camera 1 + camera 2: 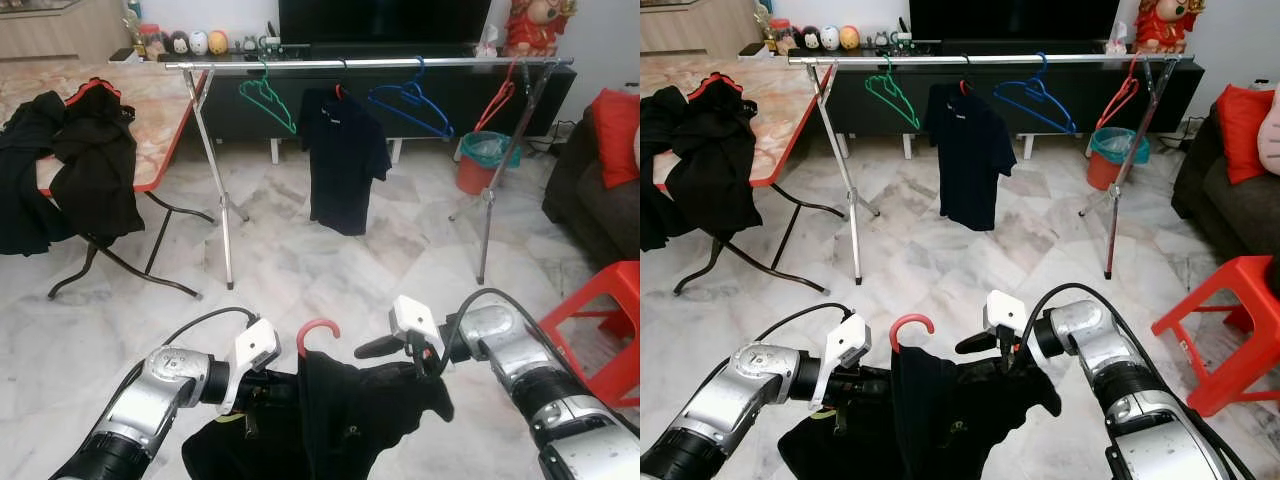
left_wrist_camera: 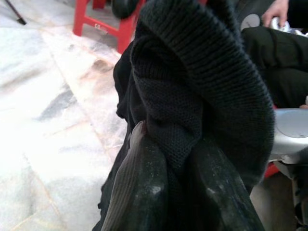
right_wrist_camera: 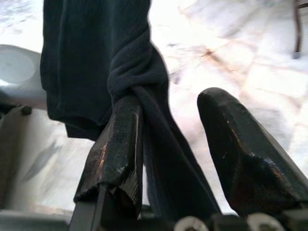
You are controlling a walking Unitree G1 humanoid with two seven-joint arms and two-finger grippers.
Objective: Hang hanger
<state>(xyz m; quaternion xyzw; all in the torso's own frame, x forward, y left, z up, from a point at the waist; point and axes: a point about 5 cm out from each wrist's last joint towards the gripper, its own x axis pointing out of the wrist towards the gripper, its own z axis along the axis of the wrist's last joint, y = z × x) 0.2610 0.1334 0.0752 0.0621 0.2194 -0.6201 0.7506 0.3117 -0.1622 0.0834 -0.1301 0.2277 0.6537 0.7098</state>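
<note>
A black shirt (image 1: pixel 355 410) on a red hanger, whose hook (image 1: pixel 316 330) sticks up, hangs low between my two arms. My left gripper (image 1: pixel 272 390) is shut on the shirt's knitted collar, with cloth pinched between its fingers (image 2: pixel 139 192). My right gripper (image 1: pixel 395 356) is open at the shirt's other shoulder; a fold of dark fabric drapes over one finger (image 3: pixel 118 144) while the other finger (image 3: pixel 245 159) stands apart. Ahead stands a silver clothes rail (image 1: pixel 370 64) on two tripod legs.
The rail carries a green hanger (image 1: pixel 268 100), a hung black shirt (image 1: pixel 343 160), a blue hanger (image 1: pixel 412 105) and a red hanger (image 1: pixel 497 100). A folding table (image 1: pixel 150 110) with black clothes (image 1: pixel 80 160) stands left. A red stool (image 1: pixel 600 320), sofa (image 1: pixel 590 190) and bin (image 1: pixel 483 160) are on the right.
</note>
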